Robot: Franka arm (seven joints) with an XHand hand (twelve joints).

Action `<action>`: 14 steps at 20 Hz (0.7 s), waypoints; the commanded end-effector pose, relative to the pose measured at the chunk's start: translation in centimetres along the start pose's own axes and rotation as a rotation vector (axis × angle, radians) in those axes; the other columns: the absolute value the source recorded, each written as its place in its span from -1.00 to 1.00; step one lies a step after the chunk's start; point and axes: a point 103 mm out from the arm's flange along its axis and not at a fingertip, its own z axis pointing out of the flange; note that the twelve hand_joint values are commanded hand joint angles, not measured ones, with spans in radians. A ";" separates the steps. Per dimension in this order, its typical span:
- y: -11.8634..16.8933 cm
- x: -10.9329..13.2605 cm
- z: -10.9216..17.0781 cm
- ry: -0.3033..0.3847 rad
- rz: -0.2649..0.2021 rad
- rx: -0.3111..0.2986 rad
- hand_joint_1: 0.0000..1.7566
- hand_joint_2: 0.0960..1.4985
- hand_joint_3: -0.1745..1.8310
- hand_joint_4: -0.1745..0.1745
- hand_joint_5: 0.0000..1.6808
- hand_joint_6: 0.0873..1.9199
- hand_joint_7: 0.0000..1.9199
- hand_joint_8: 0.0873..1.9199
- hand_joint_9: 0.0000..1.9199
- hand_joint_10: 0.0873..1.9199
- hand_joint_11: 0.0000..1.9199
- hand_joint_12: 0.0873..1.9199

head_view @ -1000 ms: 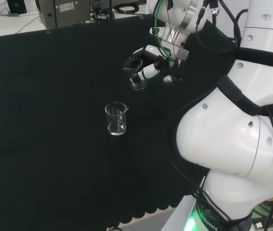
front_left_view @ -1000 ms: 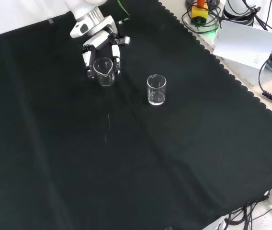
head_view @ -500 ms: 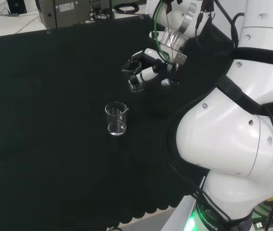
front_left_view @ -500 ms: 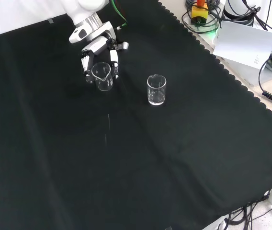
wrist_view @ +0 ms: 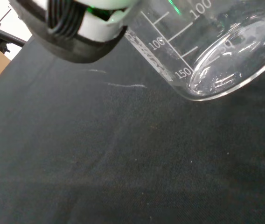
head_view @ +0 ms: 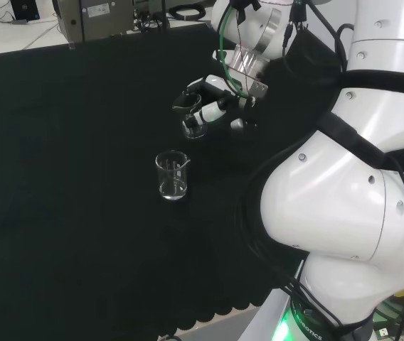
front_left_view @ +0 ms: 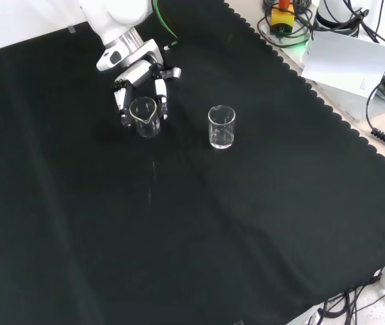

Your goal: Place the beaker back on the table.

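Look across the black cloth (front_left_view: 199, 223) and you find the hand (front_left_view: 138, 84) at the far side of the front view, fingers curled round the beaker (front_left_view: 144, 116). It is clear glass with white graduation marks (seen close in the wrist view), spouted. A second beaker (front_left_view: 221, 126) stands to its right, apart.

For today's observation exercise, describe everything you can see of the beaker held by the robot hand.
The held beaker is clear glass, seemingly empty, with a pouring spout and white measuring marks on its wall. The robot hand has its fingers curled round it. In the wrist view its base hangs above the black cloth, tilted rather than upright. A second beaker stands apart on the cloth.
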 end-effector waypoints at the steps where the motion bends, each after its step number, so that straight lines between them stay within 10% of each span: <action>1: 0.7 -0.2 0.4 -0.001 0.001 -0.003 0.74 0.31 -1.00 -1.00 0.45 -0.41 0.36 -0.39 0.69 -1.00 0.18 -0.39; 14: 0.6 -0.9 1.5 -0.027 0.016 0.010 0.69 0.33 -1.00 -0.87 0.43 -0.38 0.30 -0.33 0.66 -1.00 0.17 -0.29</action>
